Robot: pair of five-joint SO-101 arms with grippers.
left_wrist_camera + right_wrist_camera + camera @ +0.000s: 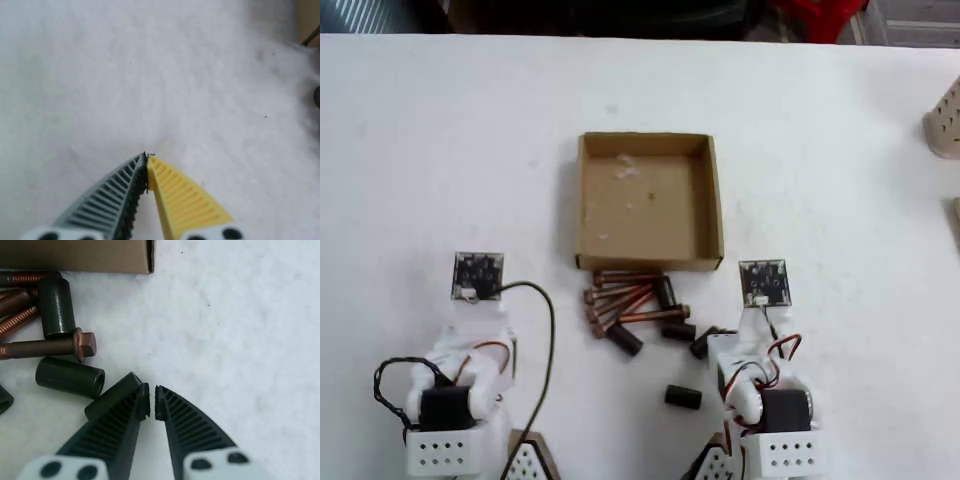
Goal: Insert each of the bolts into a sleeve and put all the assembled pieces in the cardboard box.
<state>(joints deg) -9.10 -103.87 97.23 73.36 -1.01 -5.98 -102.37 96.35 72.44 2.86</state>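
1. Two grippers, both empty. The left gripper [146,162] has its fingers pressed tip to tip over bare bench [440,150]. The right gripper [152,401] is closed to a hairline gap with nothing in it.
2. The bolts [620,297] lie bundled ahead of the right gripper, on its side toward the other arm. Sleeves [625,340] are scattered among and around them. One sleeve [70,376] lies close ahead of the right gripper.
3. No pairing looks started, so the step in hand is likely the first pick, and the right gripper is better placed for it.
4. It should open wide before it goes down. The near bolt [47,348], head toward the gripper, is the easiest. Grip its shank close to the head, leaving the threaded end free.
5. The other gripper should hold a sleeve across its barrel with the bore clear and in line with the bolt.
6. Round parts roll, so a closed finger could knock the nearest sleeve away.
7. The box [650,205] sits beyond the bolts from the right gripper. It is open-topped and holds no bolt or sleeve, only pale specks.
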